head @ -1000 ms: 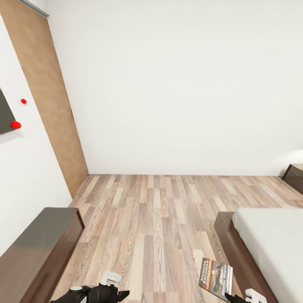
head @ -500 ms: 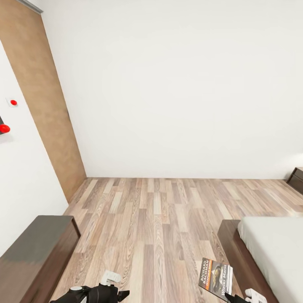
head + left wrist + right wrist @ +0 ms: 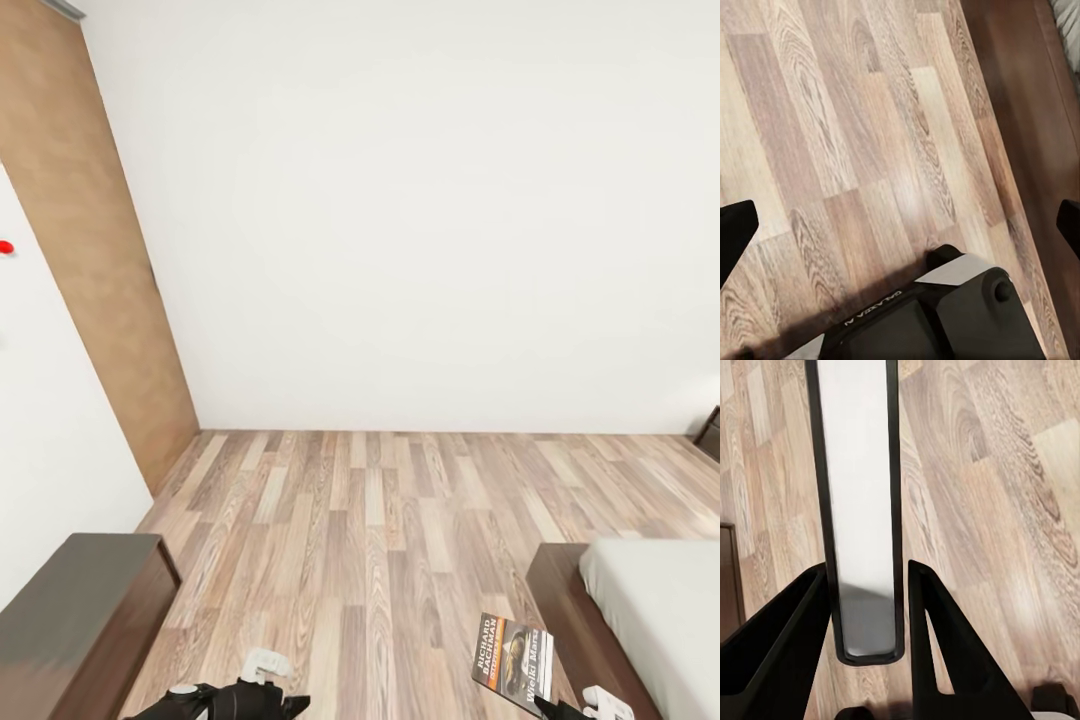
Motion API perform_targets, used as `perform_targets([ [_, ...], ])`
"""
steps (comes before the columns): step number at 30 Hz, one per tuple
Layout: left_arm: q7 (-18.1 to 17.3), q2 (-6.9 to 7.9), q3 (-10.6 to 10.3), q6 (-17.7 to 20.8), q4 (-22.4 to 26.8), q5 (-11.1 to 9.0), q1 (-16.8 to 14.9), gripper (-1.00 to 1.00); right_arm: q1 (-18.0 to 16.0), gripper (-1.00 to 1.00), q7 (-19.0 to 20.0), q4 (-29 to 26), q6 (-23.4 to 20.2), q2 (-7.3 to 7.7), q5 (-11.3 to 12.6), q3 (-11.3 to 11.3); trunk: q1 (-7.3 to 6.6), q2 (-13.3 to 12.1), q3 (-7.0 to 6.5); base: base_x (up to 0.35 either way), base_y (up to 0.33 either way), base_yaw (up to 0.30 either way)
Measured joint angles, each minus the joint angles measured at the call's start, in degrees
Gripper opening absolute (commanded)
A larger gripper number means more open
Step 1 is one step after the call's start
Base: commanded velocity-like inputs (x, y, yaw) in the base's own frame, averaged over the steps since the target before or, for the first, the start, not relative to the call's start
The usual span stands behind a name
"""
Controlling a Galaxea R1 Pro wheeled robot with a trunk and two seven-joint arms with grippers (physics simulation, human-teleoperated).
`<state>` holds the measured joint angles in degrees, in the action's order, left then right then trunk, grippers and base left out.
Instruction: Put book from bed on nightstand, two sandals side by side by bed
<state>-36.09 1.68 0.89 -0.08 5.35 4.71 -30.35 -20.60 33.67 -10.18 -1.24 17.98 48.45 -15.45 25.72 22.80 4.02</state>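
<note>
My right gripper (image 3: 565,708), at the lower right edge of the head view, is shut on the book (image 3: 513,657), whose dark cover has an orange band. In the right wrist view the book (image 3: 859,510) stands edge-on between the two black fingers (image 3: 780,645), above the plank floor. Low in the head view, my left gripper (image 3: 250,695) is open, and in its wrist view the fingertips (image 3: 735,232) are spread wide over bare floor. The bed (image 3: 650,610) lies at the right on its dark frame (image 3: 560,600). A sliver of a nightstand (image 3: 712,432) shows at the far right. The sandals are out of view.
A long low dark brown cabinet (image 3: 70,620) stands against the left wall, beyond it a brown door (image 3: 90,250). Wood plank floor (image 3: 380,520) runs between cabinet and bed up to the white wall. The robot's base (image 3: 930,315) and the bed frame (image 3: 1020,75) appear in the left wrist view.
The whole head view has shifted, so the camera moved: cabinet and bed slid lower and outward, the door and red dots drifted left. Both arms and the held book keep their places.
</note>
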Motion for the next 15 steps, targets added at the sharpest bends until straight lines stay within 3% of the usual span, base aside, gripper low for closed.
perform_targets([
  [15,-0.04,-0.02,0.04,0.0,-0.94,-0.01,-0.02,1.0,0.0,-1.0,0.02,0.01,-0.01,0.0,-0.01,-0.01,0.0,0.0,0.0,0.272,0.0,0.0],
])
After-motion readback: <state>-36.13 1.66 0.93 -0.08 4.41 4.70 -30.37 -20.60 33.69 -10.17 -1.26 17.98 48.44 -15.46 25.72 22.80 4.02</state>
